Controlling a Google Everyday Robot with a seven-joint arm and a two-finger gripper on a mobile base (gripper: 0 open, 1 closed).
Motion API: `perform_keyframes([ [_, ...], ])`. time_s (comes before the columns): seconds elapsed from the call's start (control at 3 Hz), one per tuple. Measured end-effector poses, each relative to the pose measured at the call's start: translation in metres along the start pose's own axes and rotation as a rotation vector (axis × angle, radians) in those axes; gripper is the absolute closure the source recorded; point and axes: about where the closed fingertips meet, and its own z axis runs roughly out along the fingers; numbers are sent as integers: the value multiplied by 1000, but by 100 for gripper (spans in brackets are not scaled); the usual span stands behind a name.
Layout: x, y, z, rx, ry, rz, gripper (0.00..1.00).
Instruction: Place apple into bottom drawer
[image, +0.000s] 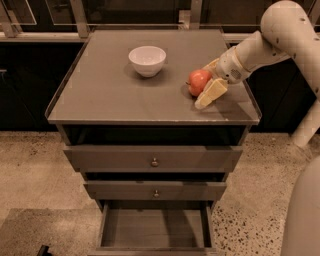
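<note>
The red-orange apple (197, 81) rests on the right part of the cabinet top (115, 95). My gripper (202, 86) reaches in from the right and straddles the apple. One cream finger (210, 93) lies against its near side, and the other sits clear behind it. The apple is still on the surface. The bottom drawer (155, 227) is pulled open at the foot of the cabinet, and its plain wooden inside shows nothing in it.
A white bowl (147, 60) stands on the cabinet top, left of the apple. Two knobbed drawers (154, 159) above the bottom one are closed. The white arm (280, 35) enters from the upper right. Speckled floor surrounds the cabinet.
</note>
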Motion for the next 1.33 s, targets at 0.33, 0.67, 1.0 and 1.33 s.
perform_keyframes([
  [0.33, 0, 0, 1, 0, 0, 0, 42],
  [0.67, 0, 0, 1, 0, 0, 0, 66],
  [1.0, 0, 0, 1, 0, 0, 0, 89],
  [1.33, -16, 5, 6, -46, -23, -44, 100],
])
